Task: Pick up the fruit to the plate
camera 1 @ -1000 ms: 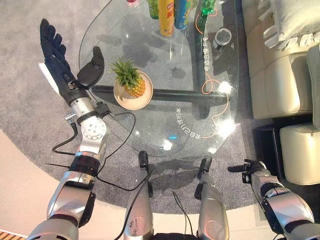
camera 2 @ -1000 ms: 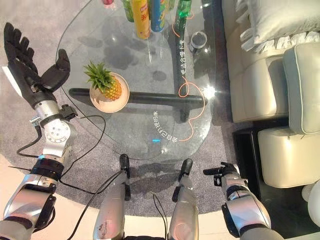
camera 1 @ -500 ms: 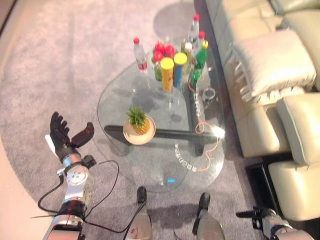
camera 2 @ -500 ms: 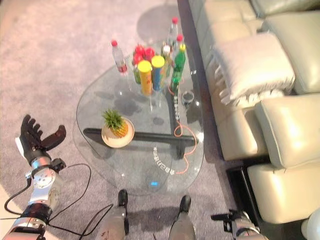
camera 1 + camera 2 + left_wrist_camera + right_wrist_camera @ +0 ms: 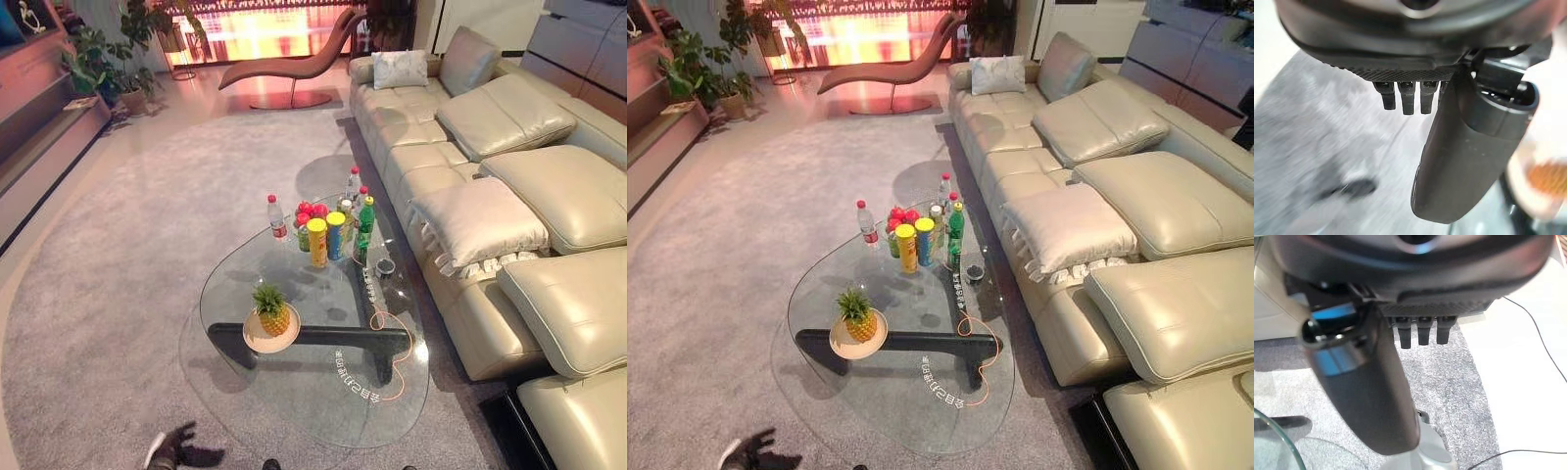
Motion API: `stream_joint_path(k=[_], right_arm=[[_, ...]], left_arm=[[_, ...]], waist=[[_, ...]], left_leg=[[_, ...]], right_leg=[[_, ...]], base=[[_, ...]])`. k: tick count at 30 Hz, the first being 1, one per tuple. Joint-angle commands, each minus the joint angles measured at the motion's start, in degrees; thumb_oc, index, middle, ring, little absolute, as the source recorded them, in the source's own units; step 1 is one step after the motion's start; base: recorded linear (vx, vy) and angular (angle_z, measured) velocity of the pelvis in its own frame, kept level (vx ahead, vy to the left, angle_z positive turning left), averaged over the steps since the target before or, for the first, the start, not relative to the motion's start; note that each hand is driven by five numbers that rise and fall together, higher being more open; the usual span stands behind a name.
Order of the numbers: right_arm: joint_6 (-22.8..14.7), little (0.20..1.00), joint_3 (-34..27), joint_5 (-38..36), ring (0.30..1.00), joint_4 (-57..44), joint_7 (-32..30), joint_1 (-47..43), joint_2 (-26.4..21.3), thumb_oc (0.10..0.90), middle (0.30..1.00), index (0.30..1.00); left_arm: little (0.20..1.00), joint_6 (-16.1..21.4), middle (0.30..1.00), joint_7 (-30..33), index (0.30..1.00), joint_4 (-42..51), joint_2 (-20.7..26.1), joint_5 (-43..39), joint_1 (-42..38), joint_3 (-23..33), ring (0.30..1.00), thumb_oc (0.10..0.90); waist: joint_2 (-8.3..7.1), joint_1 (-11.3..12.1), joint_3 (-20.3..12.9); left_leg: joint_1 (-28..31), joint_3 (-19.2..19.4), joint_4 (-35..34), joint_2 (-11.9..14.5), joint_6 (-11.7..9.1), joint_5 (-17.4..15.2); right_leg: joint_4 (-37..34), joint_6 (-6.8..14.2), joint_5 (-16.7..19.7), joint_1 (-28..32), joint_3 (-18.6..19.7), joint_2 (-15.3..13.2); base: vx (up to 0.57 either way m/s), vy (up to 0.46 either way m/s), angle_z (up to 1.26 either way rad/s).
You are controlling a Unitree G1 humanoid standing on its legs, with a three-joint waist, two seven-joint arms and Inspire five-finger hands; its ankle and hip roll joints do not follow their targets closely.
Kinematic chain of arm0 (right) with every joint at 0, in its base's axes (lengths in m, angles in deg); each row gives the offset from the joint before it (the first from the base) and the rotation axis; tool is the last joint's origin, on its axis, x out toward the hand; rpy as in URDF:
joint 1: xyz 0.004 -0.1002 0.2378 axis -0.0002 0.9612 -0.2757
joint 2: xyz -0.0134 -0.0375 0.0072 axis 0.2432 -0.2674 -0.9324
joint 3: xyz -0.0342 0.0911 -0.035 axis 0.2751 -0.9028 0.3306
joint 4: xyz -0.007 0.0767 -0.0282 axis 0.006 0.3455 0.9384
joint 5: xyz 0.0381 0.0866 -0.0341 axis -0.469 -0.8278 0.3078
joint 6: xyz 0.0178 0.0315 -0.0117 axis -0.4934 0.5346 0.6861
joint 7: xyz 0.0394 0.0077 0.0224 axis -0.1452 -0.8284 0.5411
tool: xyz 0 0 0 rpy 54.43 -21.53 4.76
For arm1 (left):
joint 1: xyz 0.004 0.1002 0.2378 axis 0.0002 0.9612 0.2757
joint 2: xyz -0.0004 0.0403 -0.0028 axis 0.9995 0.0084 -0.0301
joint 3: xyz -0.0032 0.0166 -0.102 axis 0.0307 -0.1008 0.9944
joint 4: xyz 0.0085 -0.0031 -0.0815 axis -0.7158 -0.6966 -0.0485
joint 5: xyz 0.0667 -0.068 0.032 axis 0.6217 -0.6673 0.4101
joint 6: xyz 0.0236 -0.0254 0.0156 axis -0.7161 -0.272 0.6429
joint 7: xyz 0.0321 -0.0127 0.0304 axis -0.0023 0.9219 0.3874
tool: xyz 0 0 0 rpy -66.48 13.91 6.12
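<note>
The small yellow pineapple (image 5: 272,311) stands upright on the round tan plate (image 5: 257,341) mid-frame, well apart from the empty, straight-fingered left hand (image 5: 176,452) at the bottom edge

Your left hand (image 5: 174,453) is cut off by the head view's edge at 7 o'clock. In its wrist view, the plate (image 5: 1535,188) and fruit (image 5: 1547,178) are a blur. The bottles (image 5: 333,220) at the surface's (image 5: 294,392) 12 o'clock end overlap, too small to count.
</note>
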Motion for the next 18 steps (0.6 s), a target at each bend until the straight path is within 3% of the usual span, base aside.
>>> stream_joint_path(k=[1, 6, 18], right_arm=[[0.94, 0.9, 2.11, 3.04, 0.9, 2.17, 0.09, -3.75, 0.58, 0.8, 0.9, 0.9], [2.43, 0.9, 4.09, 4.18, 0.9, 1.87, -0.37, -4.4, 1.63, 0.8, 0.9, 0.9], [2.65, 0.9, 7.27, 6.37, 0.9, 1.09, 0.83, -5.7, 2.99, 0.8, 0.9, 0.9]], left_arm=[[0.9, -0.97, 0.9, -2.76, 0.9, -1.97, 2.09, 1.4, -5.89, -1.6, 0.9, 0.8], [0.9, -5.36, 0.9, -5.93, 0.9, -3.01, 0.87, 2.9, -6.72, -3.81, 0.9, 0.8], [0.9, -6.4, 0.9, -7.3, 0.9, -3.52, -0.39, 5.26, -7.14, -6.28, 0.9, 0.8]], waist=[[0.1, -0.14, 1.11], [0.05, -0.14, 0.31], [0.02, -0.31, -0.65]], left_leg=[[1.92, -0.41, 0.33, 2.16, -0.85, -1.11], [1.35, -0.15, 0.33, 2.48, -1.29, -0.87], [1.92, 1.39, 0.33, 2.94, -1.39, -1.33]], right_leg=[[1.62, 1.62, -0.67, 2.35, -0.31, -1.74], [0.52, 1.78, -0.04, 2.4, -1.31, -1.79], [0.23, 2.06, 0.28, 1.87, -1.85, -2.18]], base=[[0.0, 0.0, 0.0], [0.0, 0.0, 0.0], [0.0, 0.001, -0.02]])
